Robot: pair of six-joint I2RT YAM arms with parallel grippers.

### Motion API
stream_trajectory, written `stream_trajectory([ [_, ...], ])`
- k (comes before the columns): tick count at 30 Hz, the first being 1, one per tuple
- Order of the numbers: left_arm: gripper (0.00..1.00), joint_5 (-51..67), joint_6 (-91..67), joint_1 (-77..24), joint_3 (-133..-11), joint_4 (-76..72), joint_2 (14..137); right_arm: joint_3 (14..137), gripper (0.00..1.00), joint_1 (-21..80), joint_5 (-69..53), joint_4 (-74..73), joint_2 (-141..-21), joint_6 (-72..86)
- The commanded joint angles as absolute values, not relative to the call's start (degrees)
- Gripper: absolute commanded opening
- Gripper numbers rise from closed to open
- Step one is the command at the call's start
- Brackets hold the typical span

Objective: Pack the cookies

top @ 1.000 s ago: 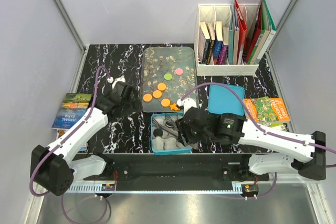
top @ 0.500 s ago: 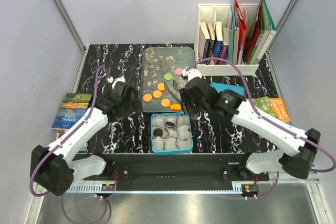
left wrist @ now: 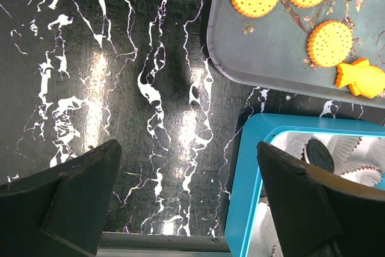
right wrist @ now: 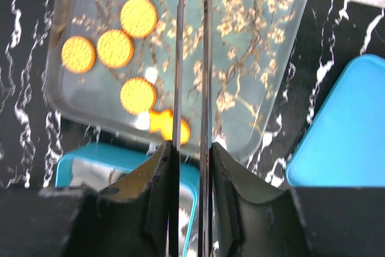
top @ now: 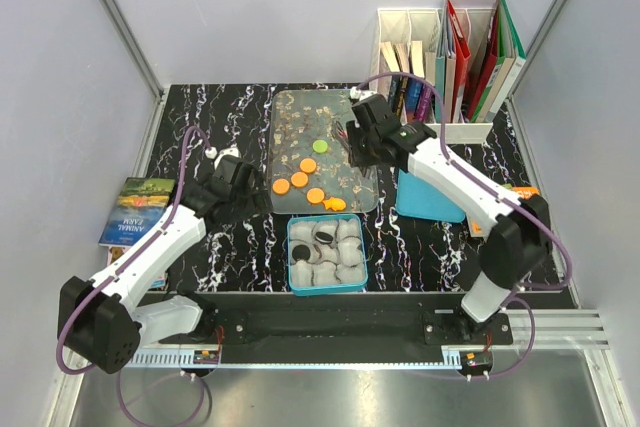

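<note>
The left fingers (left wrist: 66, 203) stand as wide apart as they go, nothing between them, over bare tabletop (top: 215, 112) at 9 o'clock of the blue box (top: 296, 287). The right fingers (right wrist: 157, 191) are drawn close, with only a thin slit of tray showing between. The tips of the tongs they hold run off the top of the wrist view, so I cannot tell whether they pinch anything. From above, that arm's head covers the tray's 3 o'clock side, and whatever lies under it is hidden.

The cookies (top: 299, 179) sit mostly on the flowered tray (top: 290, 107), at 12 o'clock of the box. Four round orange ones lie flat in its 7 o'clock corner, three of them in a line running from 8 to 2. The green cookie (top: 320, 145) lies near the tray's middle, cut off by the top edge in the right wrist view. The fish-shaped cookie (left wrist: 361, 78) lies at the tray's 6 o'clock rim, long axis near enough 9 to 3 – tail at the 9 end in the left wrist view, partly hidden by an arm of the tongs in the right one. Two black cookies rest in the paper cups (top: 345, 252) in the box.

The blue lid (top: 430, 197) lies at 3 o'clock of the tray, partly under the right arm.
</note>
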State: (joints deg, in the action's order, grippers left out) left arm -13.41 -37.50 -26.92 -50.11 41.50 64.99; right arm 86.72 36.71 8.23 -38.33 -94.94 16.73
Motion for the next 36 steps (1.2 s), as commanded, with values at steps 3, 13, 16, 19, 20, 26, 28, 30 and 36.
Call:
stream_trajectory([
  [3,0.99,-11.5,-36.8,-27.2,-51.0,40.6,65.0,94.3,0.36,34.0,3.7,-34.5,-102.9,14.9],
  [13,0.99,-11.7,-36.7,-27.2,-50.9,40.5,65.5,95.1,0.48,34.0,0.3,-31.6,-106.5,15.8],
  [16,0.99,-11.8,-36.8,-27.1,-51.0,40.5,65.7,94.9,0.50,34.0,0.3,-31.4,-106.8,15.7],
  [19,0.99,-11.8,-36.8,-27.2,-51.1,40.5,65.9,94.5,0.51,34.0,-1.8,-30.9,-107.1,16.0],
  [20,0.99,-11.8,-36.9,-27.2,-51.2,40.5,66.0,94.4,0.51,34.0,-2.0,-30.8,-107.2,16.3],
  [26,0.99,-11.9,-36.8,-27.2,-51.1,40.6,66.1,93.4,0.51,34.1,-2.9,-29.9,-108.8,16.6],
  [28,0.99,-12.0,-36.8,-27.2,-51.1,40.5,66.1,93.0,0.50,34.1,-2.5,-29.7,-109.2,16.5],
  [30,0.99,-12.0,-36.8,-27.1,-51.1,40.5,66.2,92.6,0.50,34.1,-1.9,-29.4,-109.5,16.4],
  [36,0.99,-11.9,-36.7,-27.2,-51.2,40.5,66.3,91.9,0.49,34.1,-0.4,-29.3,-110.4,16.2],
])
